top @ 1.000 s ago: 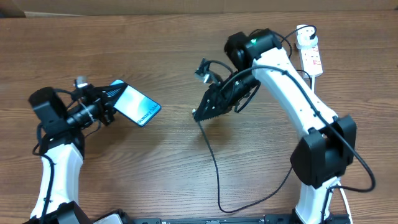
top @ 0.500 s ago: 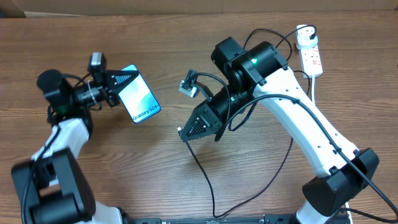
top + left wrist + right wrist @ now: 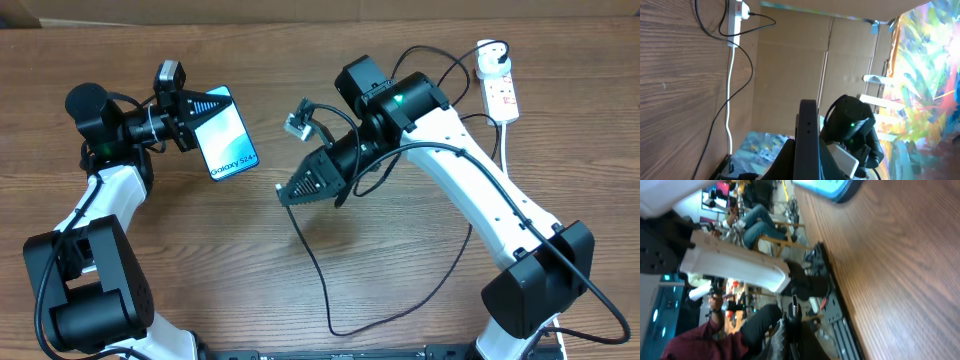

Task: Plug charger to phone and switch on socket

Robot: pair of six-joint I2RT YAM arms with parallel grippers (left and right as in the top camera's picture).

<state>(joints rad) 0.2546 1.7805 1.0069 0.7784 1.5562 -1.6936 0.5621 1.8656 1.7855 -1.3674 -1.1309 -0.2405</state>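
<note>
At ten o'clock on the table, the left gripper has swung the phone higher and turned it, clamped shut on its upper end. Its long axis now runs from eleven to five o'clock. The Galaxy-lettered end points at five, toward the right gripper, which has moved in from three o'clock. That gripper is closed, apparently on the tip of the charger, whose cable trails to six. The ends are lining up but not yet joined. The socket sits untouched at two o'clock.

Cyan-blue screen on phone; charger black; socket white, red switches; table brown woodgrain
</note>
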